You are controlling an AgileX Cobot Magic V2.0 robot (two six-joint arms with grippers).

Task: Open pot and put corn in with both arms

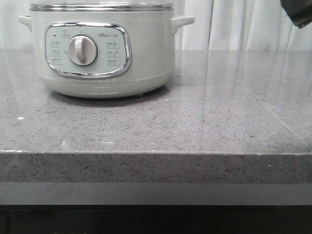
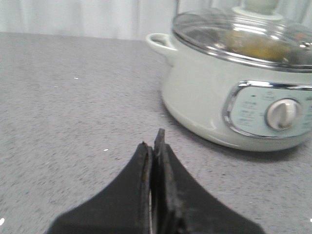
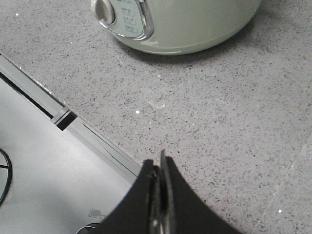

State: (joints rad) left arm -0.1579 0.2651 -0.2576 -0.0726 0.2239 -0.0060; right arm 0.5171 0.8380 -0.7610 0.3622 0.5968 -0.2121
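Note:
The cream-white pot (image 1: 141, 58) stands at the back left of the grey counter, dial to the front. Its glass lid (image 2: 219, 29) with a pale knob (image 2: 258, 7) sits on top. A blurred yellow shape, likely the corn (image 2: 258, 46), shows through the lid inside the pot. My left gripper (image 2: 155, 141) is shut and empty, well above the counter and apart from the pot (image 2: 200, 97). My right gripper (image 3: 158, 163) is shut and empty near the counter's front edge, well away from the pot (image 3: 195, 24). A dark piece of an arm (image 1: 298, 12) shows at the top right.
The grey speckled counter (image 1: 204, 117) ends in a thick front edge (image 1: 156, 165). A white curtain (image 1: 234, 24) hangs behind. In the right wrist view the counter's edge rail (image 3: 63, 117) and the grey floor with a black cable (image 3: 4, 175) lie below.

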